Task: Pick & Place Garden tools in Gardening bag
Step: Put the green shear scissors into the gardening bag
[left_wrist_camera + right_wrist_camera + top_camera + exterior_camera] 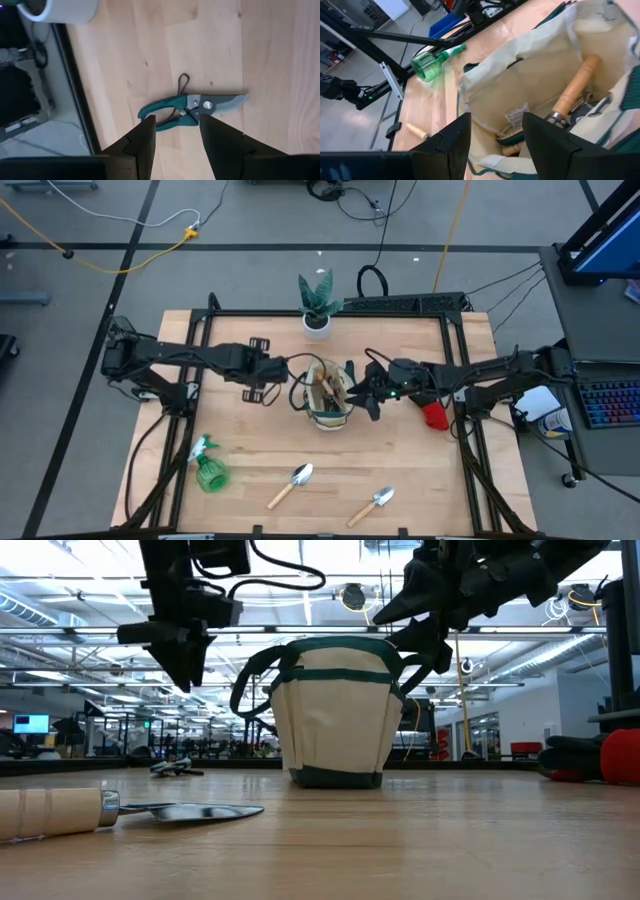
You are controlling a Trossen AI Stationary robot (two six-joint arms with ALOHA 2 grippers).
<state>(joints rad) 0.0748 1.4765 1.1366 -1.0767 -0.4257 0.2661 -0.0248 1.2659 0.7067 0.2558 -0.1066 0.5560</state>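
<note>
Centre frame, the teal-handled steel pruners (192,107) lie crosswise directly below the left tool (176,131), its fingers spread empty; the right tool (496,131), also spread, hovers over the beige canvas bag (530,65).

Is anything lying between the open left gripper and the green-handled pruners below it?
No. In the left wrist view the left gripper hangs open over the green-handled pruners, with only bare wooden table around them.

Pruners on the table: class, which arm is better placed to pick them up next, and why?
The left. Its open tool hangs right above the pruners, fingers either side. The right tool, also open, is over the bag, across from them.
</note>
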